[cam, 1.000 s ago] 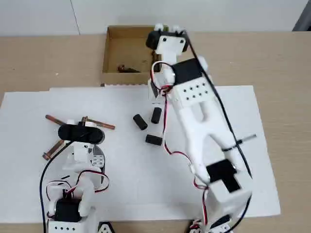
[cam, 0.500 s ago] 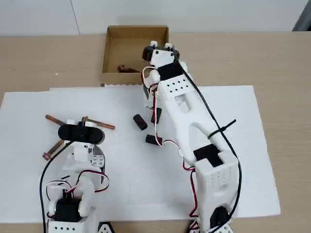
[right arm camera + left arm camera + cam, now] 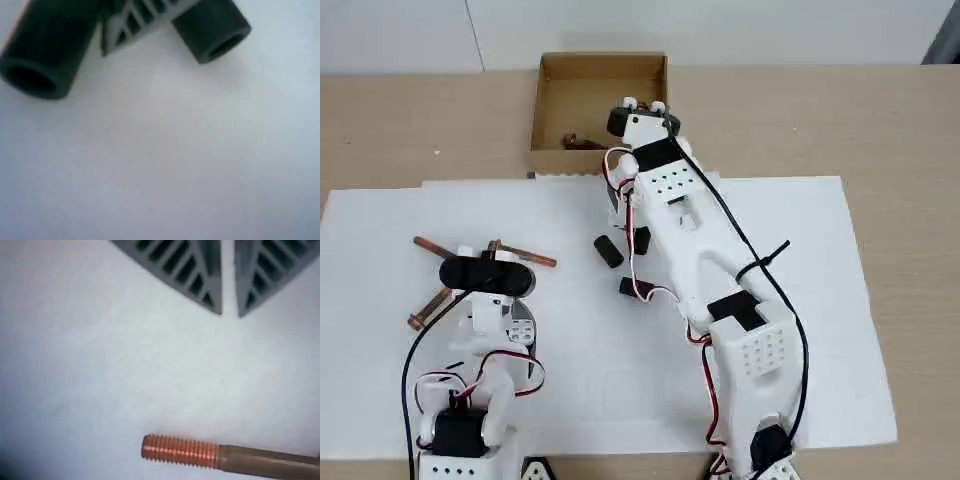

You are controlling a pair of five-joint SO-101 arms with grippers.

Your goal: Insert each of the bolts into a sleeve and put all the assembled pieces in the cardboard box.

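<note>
Three black sleeves lie on the white paper (image 3: 800, 250): one (image 3: 608, 251), one (image 3: 642, 238) partly under the right arm, and one (image 3: 635, 288). Three copper bolts lie at the left: one (image 3: 430, 245), one (image 3: 527, 256) and one (image 3: 428, 308). The cardboard box (image 3: 548, 100) at the back holds two assembled pieces (image 3: 582, 142). My left gripper (image 3: 229, 300) is shut and empty, a short way from a bolt's threaded end (image 3: 180, 451). My right gripper (image 3: 620, 200) hangs low by the sleeves, between two of them (image 3: 45, 55) (image 3: 210, 30).
The paper covers most of the wooden table (image 3: 900, 130). The right arm (image 3: 690, 230) stretches across the paper's middle toward the box. Its cables (image 3: 650, 290) hang close to the nearest sleeve.
The right arm has pulled back from over the box and come down toward the sleeves on the paper. The left arm has stayed still.
</note>
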